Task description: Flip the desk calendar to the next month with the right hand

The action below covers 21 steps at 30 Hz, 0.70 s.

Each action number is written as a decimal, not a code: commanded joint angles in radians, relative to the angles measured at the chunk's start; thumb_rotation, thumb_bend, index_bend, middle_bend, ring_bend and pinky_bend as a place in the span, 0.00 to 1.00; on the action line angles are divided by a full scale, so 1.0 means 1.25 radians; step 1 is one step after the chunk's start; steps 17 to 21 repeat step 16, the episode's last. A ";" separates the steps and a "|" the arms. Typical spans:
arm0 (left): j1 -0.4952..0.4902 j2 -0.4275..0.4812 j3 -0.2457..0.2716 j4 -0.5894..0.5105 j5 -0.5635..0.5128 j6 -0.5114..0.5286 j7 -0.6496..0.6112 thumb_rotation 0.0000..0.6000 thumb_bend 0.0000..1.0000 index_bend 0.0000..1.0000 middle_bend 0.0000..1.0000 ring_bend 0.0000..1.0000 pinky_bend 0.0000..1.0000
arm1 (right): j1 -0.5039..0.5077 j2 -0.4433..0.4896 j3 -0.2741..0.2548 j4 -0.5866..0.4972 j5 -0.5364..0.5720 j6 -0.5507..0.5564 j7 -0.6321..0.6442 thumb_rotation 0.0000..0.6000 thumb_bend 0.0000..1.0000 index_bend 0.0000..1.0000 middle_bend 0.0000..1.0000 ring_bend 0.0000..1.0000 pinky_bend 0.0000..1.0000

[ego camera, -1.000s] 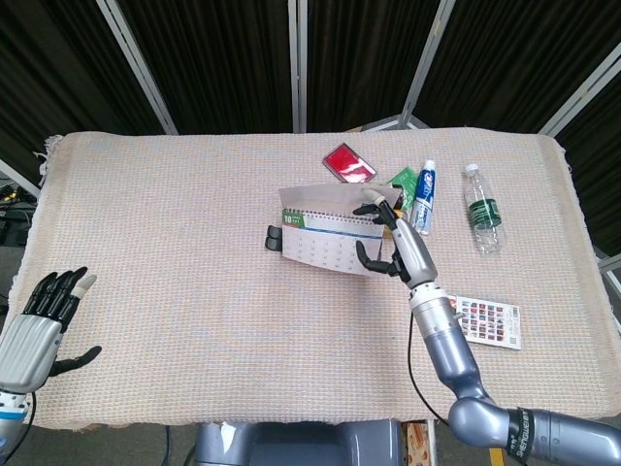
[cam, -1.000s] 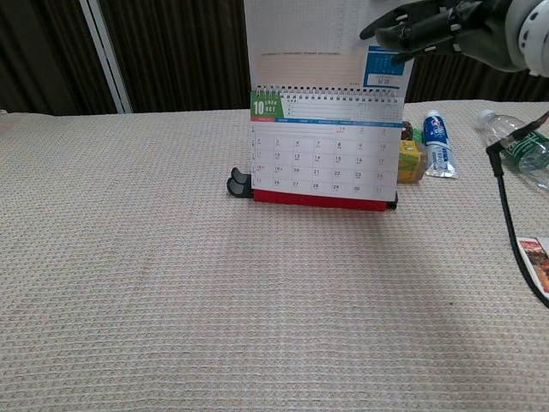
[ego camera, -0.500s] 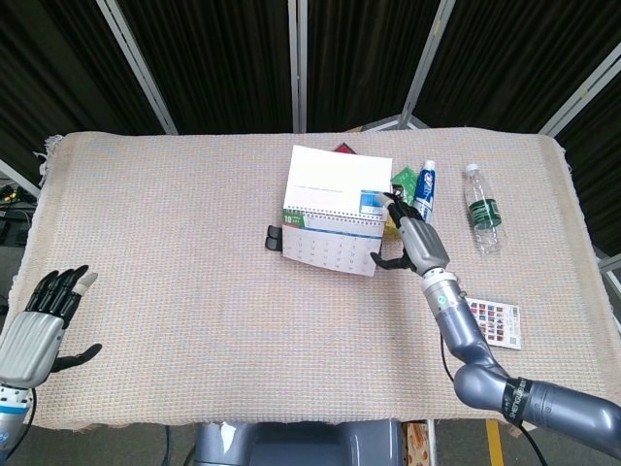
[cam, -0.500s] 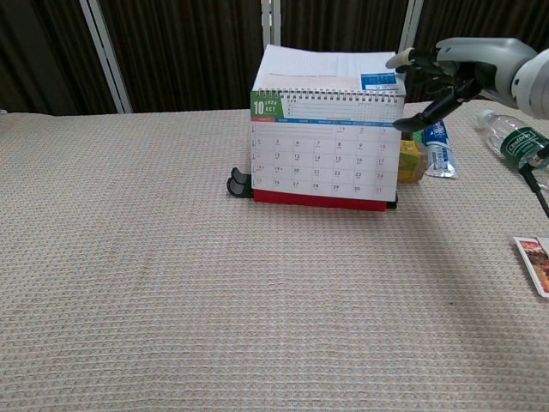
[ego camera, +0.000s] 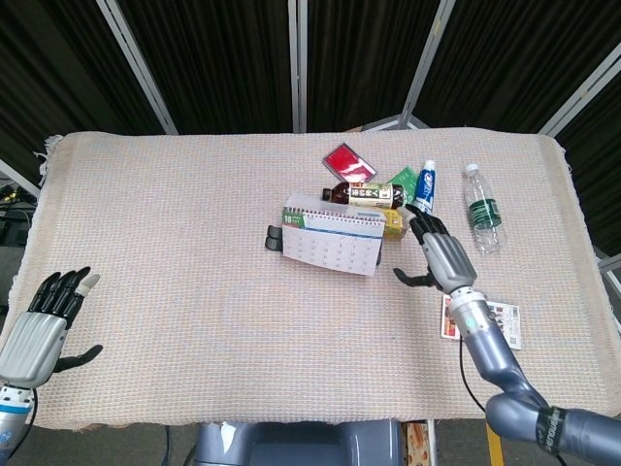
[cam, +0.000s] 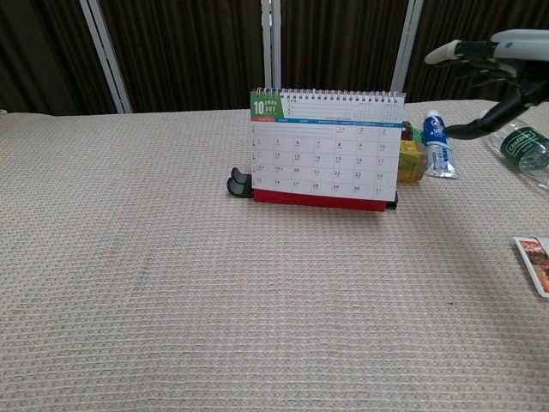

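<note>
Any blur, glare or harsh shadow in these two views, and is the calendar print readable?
Head view: evenly lit, soft shadows, no glare; the desk calendar shows only faint grid print, the right hand looks sharp. Chest view: the calendar's large 10 and date numbers read clearly, though small print is too fine; the right hand is cut by the frame's edge, its pale fingertip slightly soft. The backdrop is dark in both.

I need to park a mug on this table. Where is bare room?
The cloth left of the desk calendar and in front of it is bare. It is crowded behind and right: red case, toothpaste, water bottle, card.
</note>
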 commanded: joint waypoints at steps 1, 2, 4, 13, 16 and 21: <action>0.001 -0.003 0.003 0.001 0.002 -0.001 0.009 1.00 0.11 0.00 0.00 0.00 0.00 | -0.135 0.092 -0.119 -0.048 -0.201 0.120 0.070 1.00 0.19 0.00 0.00 0.00 0.00; 0.001 -0.004 0.004 0.002 0.004 0.000 0.014 1.00 0.11 0.00 0.00 0.00 0.00 | -0.157 0.101 -0.141 -0.038 -0.238 0.144 0.075 1.00 0.19 0.00 0.00 0.00 0.00; 0.002 -0.008 0.005 0.002 0.005 0.000 0.021 1.00 0.11 0.00 0.00 0.00 0.00 | -0.192 0.106 -0.174 -0.011 -0.292 0.189 0.082 1.00 0.19 0.00 0.00 0.00 0.00; 0.005 -0.033 0.013 0.007 0.008 -0.010 0.082 1.00 0.11 0.00 0.00 0.00 0.00 | -0.351 0.061 -0.273 0.211 -0.422 0.397 0.061 1.00 0.19 0.00 0.00 0.00 0.00; 0.004 -0.041 0.013 0.014 0.005 -0.015 0.090 1.00 0.11 0.00 0.00 0.00 0.00 | -0.379 0.038 -0.275 0.263 -0.433 0.436 0.056 1.00 0.19 0.00 0.00 0.00 0.00; 0.004 -0.041 0.013 0.014 0.005 -0.015 0.090 1.00 0.11 0.00 0.00 0.00 0.00 | -0.379 0.038 -0.275 0.263 -0.433 0.436 0.056 1.00 0.19 0.00 0.00 0.00 0.00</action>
